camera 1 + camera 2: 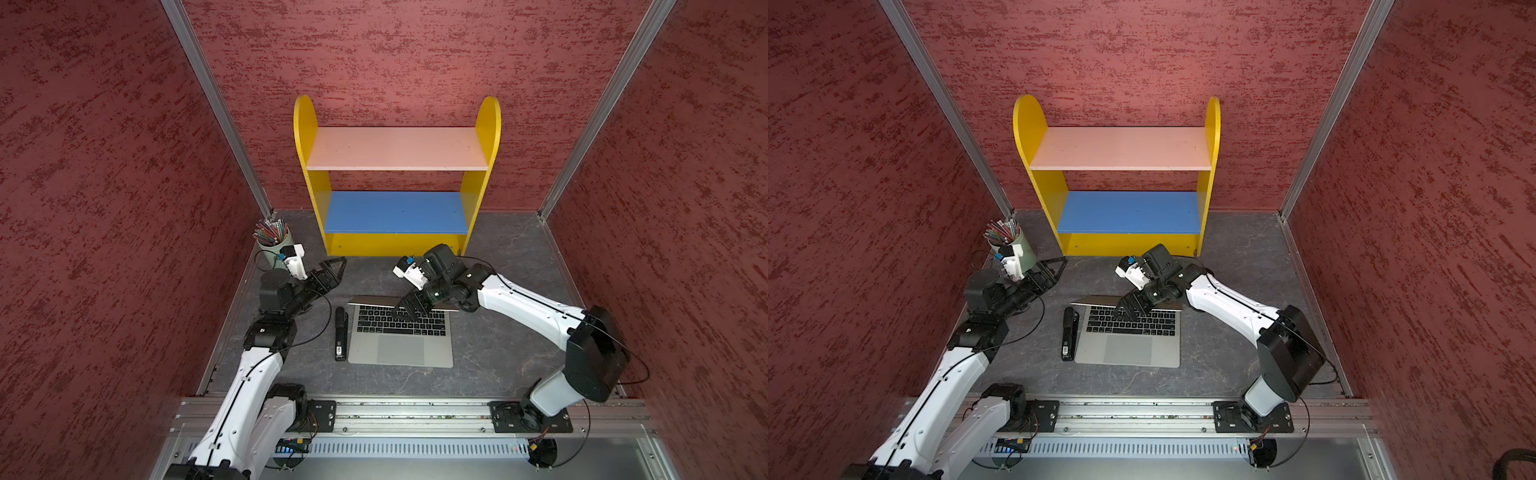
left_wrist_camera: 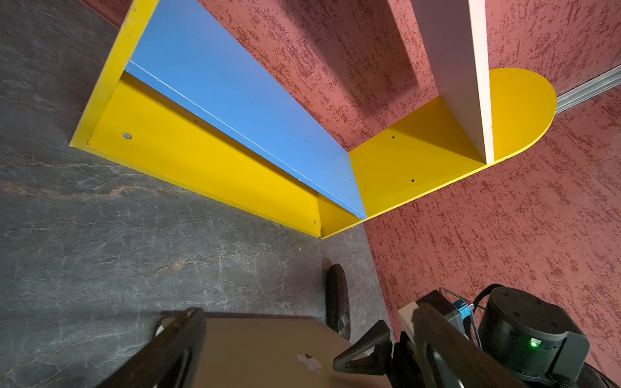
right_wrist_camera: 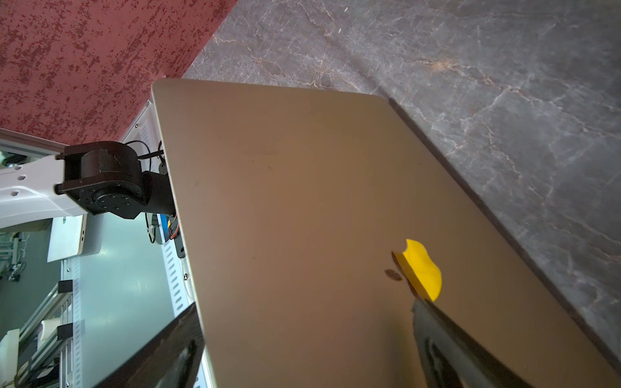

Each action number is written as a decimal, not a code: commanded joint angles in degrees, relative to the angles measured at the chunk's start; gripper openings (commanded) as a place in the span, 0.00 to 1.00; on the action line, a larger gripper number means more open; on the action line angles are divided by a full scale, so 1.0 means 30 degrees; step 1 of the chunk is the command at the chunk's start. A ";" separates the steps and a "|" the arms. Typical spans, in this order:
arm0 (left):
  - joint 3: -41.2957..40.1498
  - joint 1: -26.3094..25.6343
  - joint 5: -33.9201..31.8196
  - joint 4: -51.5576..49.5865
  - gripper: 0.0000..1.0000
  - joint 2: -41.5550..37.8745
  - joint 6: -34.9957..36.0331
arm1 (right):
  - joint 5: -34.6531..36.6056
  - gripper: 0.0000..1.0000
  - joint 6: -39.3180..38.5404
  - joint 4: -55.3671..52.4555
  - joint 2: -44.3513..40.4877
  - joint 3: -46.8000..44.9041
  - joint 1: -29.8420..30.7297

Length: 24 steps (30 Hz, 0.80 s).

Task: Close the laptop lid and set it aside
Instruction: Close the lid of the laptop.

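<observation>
The silver-grey laptop [image 1: 401, 349] [image 1: 1127, 351] lies open in the middle of the table, keyboard up. The laptop lid [image 1: 374, 300] [image 1: 1096, 300] stands about upright and shows edge-on in both top views. Its plain silver back [image 3: 302, 201] with the apple logo fills the right wrist view. My right gripper [image 1: 405, 313] [image 3: 305, 304] is open and straddles the lid's top edge, one finger on the back, one on the screen side. My left gripper [image 1: 341, 270] [image 2: 305, 309] is open and empty, behind the laptop to the left, facing the lid's back [image 2: 268, 349].
A slim black bar [image 1: 341, 334] lies along the laptop's left side. A yellow shelf unit [image 1: 397, 245] with pink and blue boards stands against the back wall. A cup of pencils [image 1: 274, 241] sits in the back left corner. Red walls close in three sides.
</observation>
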 commanded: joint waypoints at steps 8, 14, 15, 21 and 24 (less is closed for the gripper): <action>-0.0060 -0.0141 -0.0243 0.0338 1.00 -0.0102 0.0360 | 0.0152 0.98 0.0629 0.0249 -0.0502 -0.1047 0.0483; -0.0189 -0.0148 -0.0222 0.0377 1.00 -0.0122 0.0362 | 0.0135 0.98 0.0623 0.0371 -0.0582 -0.1369 0.0725; -0.0182 -0.0148 -0.0228 0.0385 1.00 -0.0156 0.0363 | 0.0091 0.98 0.0595 0.0402 -0.0568 -0.1424 0.0753; -0.0216 -0.0133 -0.0275 0.0305 1.00 -0.0281 0.0362 | -0.0004 0.98 0.0630 0.0683 -0.0554 -0.1841 0.0835; -0.0268 -0.0148 -0.0306 0.0283 1.00 -0.0324 0.0355 | -0.0019 0.98 0.0688 0.0829 -0.0600 -0.2060 0.0897</action>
